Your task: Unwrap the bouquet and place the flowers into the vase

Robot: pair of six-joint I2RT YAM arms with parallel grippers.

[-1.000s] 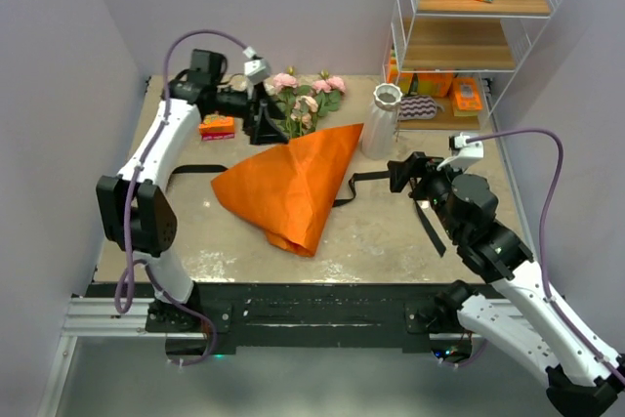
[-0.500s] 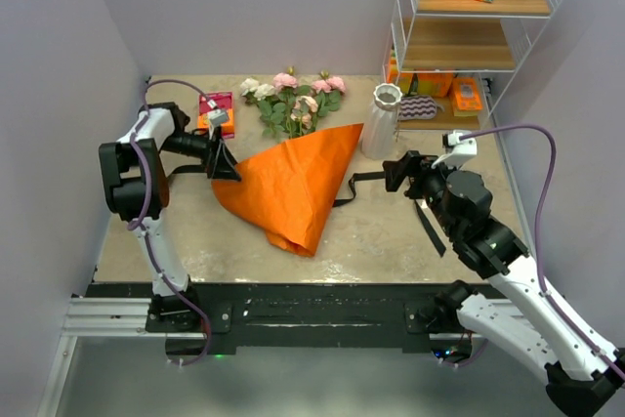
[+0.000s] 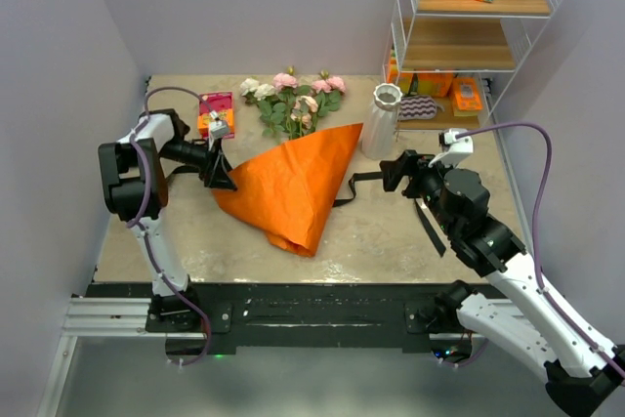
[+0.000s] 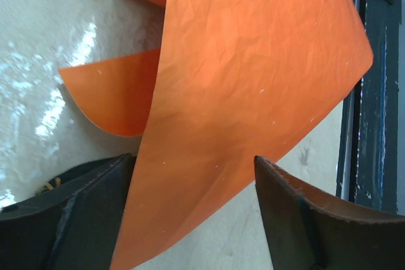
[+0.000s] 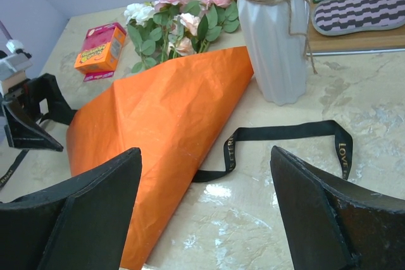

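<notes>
Paper (image 4: pixel 253 61) — straddled by left tool (image 4: pixel 193 161).

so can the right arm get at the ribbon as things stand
Probably yes: the ribbon lies flat on bare table just ahead of the open right gripper, nothing between them; the vase stands behind it.

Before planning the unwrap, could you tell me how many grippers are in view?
2. The left gripper is at the orange paper's left edge, jaws open around it; the right gripper hangs open right of the paper, near the black ribbon. None seems hidden.
</notes>
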